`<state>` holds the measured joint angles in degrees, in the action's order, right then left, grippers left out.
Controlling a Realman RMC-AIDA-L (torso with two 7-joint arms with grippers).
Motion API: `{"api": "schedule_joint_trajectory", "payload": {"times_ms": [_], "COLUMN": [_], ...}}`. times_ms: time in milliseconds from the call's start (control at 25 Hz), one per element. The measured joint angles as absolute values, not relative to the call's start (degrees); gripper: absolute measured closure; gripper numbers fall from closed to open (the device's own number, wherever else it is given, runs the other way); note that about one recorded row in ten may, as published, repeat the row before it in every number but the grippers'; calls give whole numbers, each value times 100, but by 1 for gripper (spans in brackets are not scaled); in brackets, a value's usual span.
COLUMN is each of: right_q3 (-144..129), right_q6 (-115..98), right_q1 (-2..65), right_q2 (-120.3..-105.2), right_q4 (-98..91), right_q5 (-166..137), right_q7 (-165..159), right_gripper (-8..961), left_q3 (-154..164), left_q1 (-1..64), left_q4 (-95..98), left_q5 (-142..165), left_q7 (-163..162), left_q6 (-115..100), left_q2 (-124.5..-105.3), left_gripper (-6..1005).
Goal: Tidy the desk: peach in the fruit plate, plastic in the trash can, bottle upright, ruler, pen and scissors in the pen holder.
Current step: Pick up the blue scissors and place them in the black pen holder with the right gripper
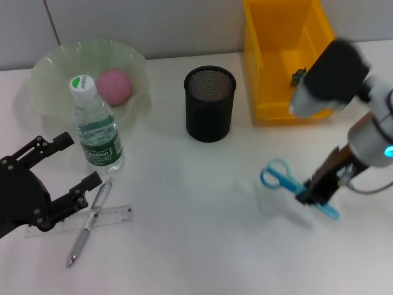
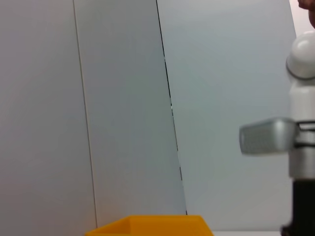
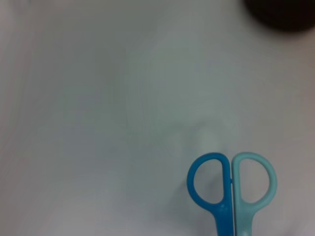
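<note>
Right hand (image 1: pixel 316 195) pinching scissors (image 1: pixel 284 178) at the blades, handles pointing away toward pen holder (image 1: pixel 210 103) (likely for a blades-down drop). Left hand (image 1: pixel 58 178) spread, idle just beside pen (image 1: pixel 91 220) and ruler (image 1: pixel 86 220) on tabletop (image 1: pixel 196 246).

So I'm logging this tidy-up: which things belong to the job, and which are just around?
Job: peach, plate, bottle, pen, ruler, scissors, pen holder, yellow bin, right gripper at the scissors.
Around: left gripper, idle.
</note>
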<state>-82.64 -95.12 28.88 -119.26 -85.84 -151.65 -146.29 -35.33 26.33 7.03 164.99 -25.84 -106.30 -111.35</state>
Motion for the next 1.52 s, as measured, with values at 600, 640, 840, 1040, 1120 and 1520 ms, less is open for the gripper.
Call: {"api": "schedule_joint_trajectory", "payload": {"times_ms": [600, 640, 840, 1040, 1120, 1520], "right_q3": [-6601, -6618, -6693, -6739, -6734, -6685], "right_q6": [-6919, -6761, -6095, -5920, -5910, -5812], "right_q1": [1940, 2000, 2268, 2463, 2637, 3364], "right_q2": [-11927, -11930, -11948, -11948, -11934, -11940], "right_q4": [-8325, -8073, -6878, -5725, -5113, -3251], "right_q5": [-10721, -10519, -9661, -8264, -7698, -6574], "right_q7": [-11260, -10882, -9292, -7479, -6755, -4999], "right_gripper": [704, 702, 693, 684, 680, 662], "left_q3": [-3533, -3534, -3533, -3533, -3526, -3518], "left_q1": [2677, 2677, 2687, 2693, 2698, 2699], "left_q4": [684, 685, 685, 686, 686, 690], "left_q5": [16497, 16497, 16497, 16497, 16497, 16497], "left_q7": [-2567, -2566, -2568, -2583, -2586, -2572], "left_q6": [-10641, -10643, -10646, -10653, -10656, -10662], "left_q2": [-11145, -11145, -11144, -11138, -11138, -11156], "left_gripper": [241, 241, 241, 241, 241, 241]}}
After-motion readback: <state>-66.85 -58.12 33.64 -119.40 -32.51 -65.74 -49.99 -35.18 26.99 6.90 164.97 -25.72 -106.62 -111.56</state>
